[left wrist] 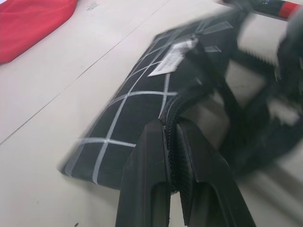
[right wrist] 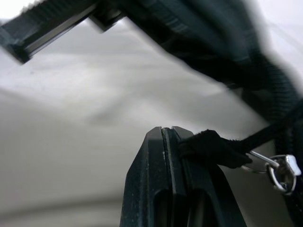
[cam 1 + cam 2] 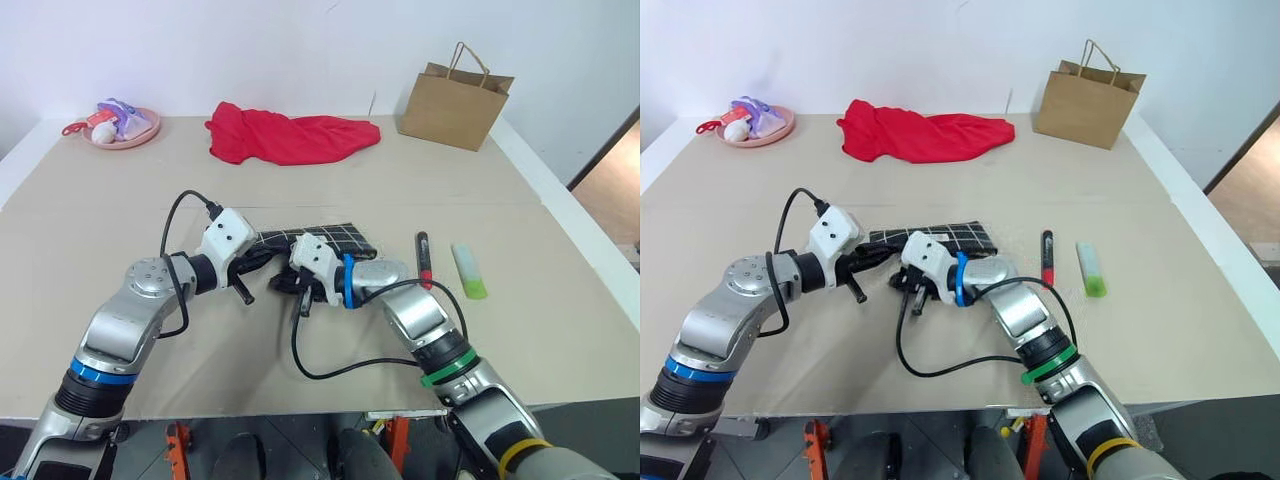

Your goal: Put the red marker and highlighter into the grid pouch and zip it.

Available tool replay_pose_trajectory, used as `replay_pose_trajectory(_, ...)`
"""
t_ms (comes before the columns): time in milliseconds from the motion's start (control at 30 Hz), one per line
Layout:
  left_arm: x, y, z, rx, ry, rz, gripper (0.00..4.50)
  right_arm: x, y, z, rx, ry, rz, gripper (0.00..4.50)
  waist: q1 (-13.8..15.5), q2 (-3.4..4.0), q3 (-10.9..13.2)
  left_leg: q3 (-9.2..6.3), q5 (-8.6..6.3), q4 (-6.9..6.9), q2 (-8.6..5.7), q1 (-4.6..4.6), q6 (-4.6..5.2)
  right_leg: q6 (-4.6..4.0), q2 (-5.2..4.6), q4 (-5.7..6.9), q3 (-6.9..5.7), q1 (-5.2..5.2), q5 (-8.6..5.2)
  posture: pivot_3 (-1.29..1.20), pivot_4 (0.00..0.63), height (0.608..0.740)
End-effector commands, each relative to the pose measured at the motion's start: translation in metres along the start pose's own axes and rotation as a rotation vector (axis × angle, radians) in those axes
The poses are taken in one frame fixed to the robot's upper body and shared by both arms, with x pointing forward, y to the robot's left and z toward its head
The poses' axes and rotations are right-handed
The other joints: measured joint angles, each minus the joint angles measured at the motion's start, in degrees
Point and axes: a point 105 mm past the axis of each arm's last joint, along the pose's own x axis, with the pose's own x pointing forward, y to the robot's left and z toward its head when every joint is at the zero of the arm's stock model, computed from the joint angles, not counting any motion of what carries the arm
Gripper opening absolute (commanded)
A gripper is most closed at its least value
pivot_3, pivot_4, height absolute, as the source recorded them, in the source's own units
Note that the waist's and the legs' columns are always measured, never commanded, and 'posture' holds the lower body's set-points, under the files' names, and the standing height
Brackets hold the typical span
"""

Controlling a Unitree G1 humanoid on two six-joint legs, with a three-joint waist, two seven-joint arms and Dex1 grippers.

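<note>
Where the pale tan table (image 3: 300, 380) runs back to a plain white wall, a seam crosses its top from side to side. One red cloth (image 3: 290, 135) lies bunched at the far middle. One brown paper bag (image 3: 455, 100) with handles stands upright at the far right. One pink dish (image 3: 135, 128) of small oddments sits at the far left.

There is one grid pouch (image 3: 330, 240), one red marker (image 3: 424, 258) and one highlighter (image 3: 468, 270). The pouch is flat black fabric ruled with white grid lines and carries a small white label. It lies near the table's middle, between the two grippers. Just to its right lies the marker, slim and black with a red end. The highlighter, chunky and pale with a bright green end, lies just beside the marker. Both sit outside the pouch on the bare table.

The left gripper (image 1: 171, 137) has its fingers clamped together on the pouch's edge beside the zipper. The right gripper (image 2: 171, 137) is pinched shut on the black zipper cord (image 2: 210, 146), from which a small metal ring (image 2: 281, 172) hangs.
</note>
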Motion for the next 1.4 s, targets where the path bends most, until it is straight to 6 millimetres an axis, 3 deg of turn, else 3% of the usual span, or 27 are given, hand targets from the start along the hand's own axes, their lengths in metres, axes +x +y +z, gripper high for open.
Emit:
replay_pose_trajectory(33,0.0,-0.001,0.015,0.035,-0.052,0.001,0.0,-0.003,-0.008,0.018,-0.005,-0.062,-0.035,0.35,0.0,-0.01,0.0,0.0,0.0,0.01,0.0,0.0,0.0,0.01,0.0,0.0,0.0,0.01,0.0,0.0,0.15,0.74)
replay_pose_trajectory(100,-0.001,-0.002,0.016,0.031,-0.063,-0.003,0.0,-0.012,-0.011,0.017,0.031,-0.062,-0.038,0.92,0.0,-0.01,0.0,-0.01,0.0,0.01,0.0,0.0,0.0,0.01,0.0,0.0,-0.01,0.01,0.0,0.0,0.15,0.74)
replay_pose_trajectory(167,-0.002,-0.005,0.018,0.021,-0.09,-0.025,0.0,-0.026,-0.01,0.014,0.05,-0.051,-0.031,1.98,0.0,0.0,0.0,-0.01,0.0,0.01,0.0,0.0,0.0,-0.01,0.01,0.0,-0.01,0.01,0.01,0.0,0.15,0.74)
replay_pose_trajectory(333,-0.008,-0.01,0.008,0.035,-0.082,-0.053,0.0,-0.078,0.024,0.009,0.097,-0.048,0.112,4.28,0.6,-0.01,0.0,-0.02,-0.09,0.01,-0.02,-0.04,-0.15,0.02,-0.06,-0.01,-0.03,0.02,-0.09,0.0,0.15,0.74)
replay_pose_trajectory(367,-0.009,-0.009,0.006,0.03,-0.079,-0.049,0.0,-0.093,0.029,0.007,0.109,-0.041,0.117,4.45,0.6,-0.02,0.0,-0.02,-0.15,0.01,-0.03,-0.05,-0.25,0.03,-0.08,-0.02,-0.04,0.02,-0.15,0.0,0.15,0.74)
replay_pose_trajectory(433,-0.011,-0.008,0.004,0.017,-0.082,-0.044,0.0,-0.119,0.035,0.004,0.127,-0.02,0.104,4.45,0.6,-0.05,0.0,-0.04,-0.18,0.01,-0.05,-0.09,-0.28,0.04,-0.09,-0.04,-0.04,0.0,-0.19,0.0,0.15,0.74)
replay_pose_trajectory(467,-0.012,-0.007,0.003,0.016,-0.08,-0.042,0.0,-0.138,0.028,0.001,0.133,0.0,0.039,4.45,0.6,-0.07,0.0,-0.05,-0.2,0.01,-0.06,-0.08,-0.28,0.06,-0.11,-0.05,-0.04,0.02,-0.22,0.0,0.15,0.74)
replay_pose_trajectory(633,-0.015,-0.007,-0.001,0.016,-0.076,-0.046,0.0,-0.217,-0.033,-0.012,0.117,0.102,-0.412,4.45,0.4,-0.16,0.1,0.01,-0.19,0.04,-0.07,0.07,-0.27,0.33,-0.07,-0.05,0.02,0.07,-0.32,0.0,0.15,0.74)
replay_pose_trajectory(733,-0.015,-0.008,-0.001,0.02,-0.079,-0.059,0.0,-0.248,-0.061,-0.032,0.129,0.19,-0.637,4.45,0.4,-0.21,0.1,-0.15,-0.16,0.07,-0.06,0.2,-0.25,0.28,0.02,-0.04,0.0,0.21,-0.28,0.0,0.15,0.74)
replay_pose_trajectory(800,-0.015,-0.007,0.001,0.022,-0.088,-0.065,0.0,-0.267,-0.071,-0.062,0.194,0.298,-0.773,4.45,0.4,-0.21,0.1,-0.14,-0.14,0.07,-0.07,0.2,-0.24,0.27,0.04,-0.04,0.04,0.2,-0.27,0.0,0.15,0.74)
replay_pose_trajectory(900,-0.014,-0.007,0.004,0.02,-0.102,-0.07,0.0,-0.271,-0.068,-0.089,0.265,0.373,-0.825,4.45,0.5,-0.2,0.1,-0.13,-0.14,0.06,-0.08,0.13,-0.24,0.27,0.02,-0.04,0.07,0.18,-0.27,0.0,0.15,0.74)
replay_pose_trajectory(1067,-0.009,-0.014,0.007,0.01,-0.127,-0.097,0.0,-0.273,-0.066,-0.116,0.352,0.421,-0.893,4.45,0.4,-0.2,0.1,0.03,-0.18,0.05,-0.1,0.09,-0.25,0.24,0.01,-0.04,0.28,0.11,-0.27,0.0,0.15,0.74)
replay_pose_trajectory(1233,-0.008,-0.015,0.008,0.009,-0.132,-0.104,0.0,-0.278,-0.065,-0.126,0.428,0.432,-0.936,4.45,0.4,-0.24,0.1,0.06,-0.17,0.12,-0.13,0.16,-0.25,0.53,0.06,-0.05,0.44,0.19,-0.27,0.0,0.15,0.74)
replay_pose_trajectory(1333,-0.008,-0.014,0.01,0.007,-0.136,-0.098,0.0,-0.28,-0.06,-0.129,0.464,0.435,-0.942,3.66,0.5,-0.24,0.1,0.01,-0.13,0.21,-0.23,0.31,-0.23,0.59,0.14,-0.07,0.68,0.42,-0.22,0.0,0.15,0.74)
replay_pose_trajectory(1400,-0.007,-0.014,0.01,0.005,-0.14,-0.098,0.0,-0.285,-0.056,-0.132,0.496,0.431,-0.956,2.63,0.6,-0.25,0.1,-0.08,-0.1,0.22,-0.34,0.37,-0.18,0.67,0.14,-0.16,0.8,0.59,-0.25,0.0,0.15,0.74)
